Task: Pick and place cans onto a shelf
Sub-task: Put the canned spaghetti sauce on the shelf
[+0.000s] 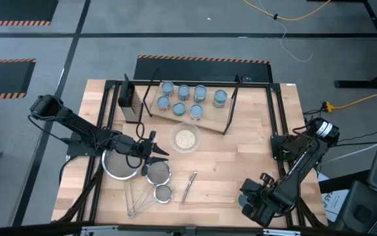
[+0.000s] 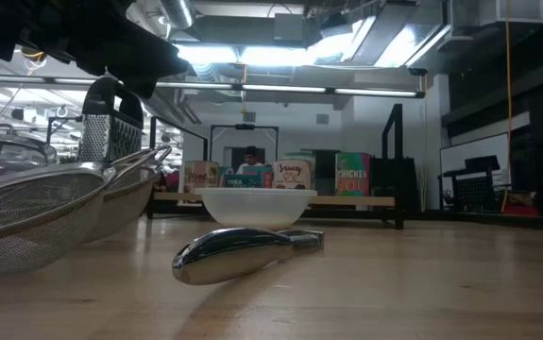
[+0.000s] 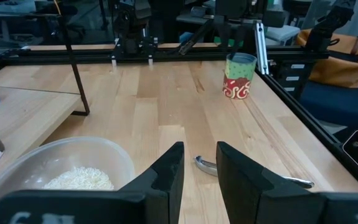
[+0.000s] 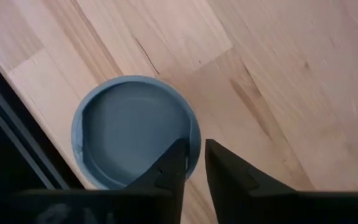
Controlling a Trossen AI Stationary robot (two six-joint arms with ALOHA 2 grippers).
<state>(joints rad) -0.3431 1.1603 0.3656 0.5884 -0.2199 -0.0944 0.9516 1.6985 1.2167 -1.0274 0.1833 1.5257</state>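
Several cans (image 1: 183,92) with pale blue tops stand on the light-wood shelf (image 1: 154,113) at the table's far side; they also show in the low view (image 2: 292,175). One more can (image 4: 132,130) stands on the table near its right front corner; it also shows in the left wrist view (image 3: 240,76). My right gripper (image 4: 194,146) hangs over this can, pointing down, its fingers a narrow gap apart above the can's rim. My left gripper (image 3: 200,152) is open by a narrow gap and empty, level above the table beside the bowl, over the strainers.
A clear bowl of grains (image 1: 185,138) stands mid-table, with a steel utensil (image 1: 189,185) nearer the front. Three mesh strainers (image 1: 120,164) lie at the front left. A box grater (image 1: 130,101) stands left of the shelf. A black frame rail (image 4: 17,143) runs beside the lone can.
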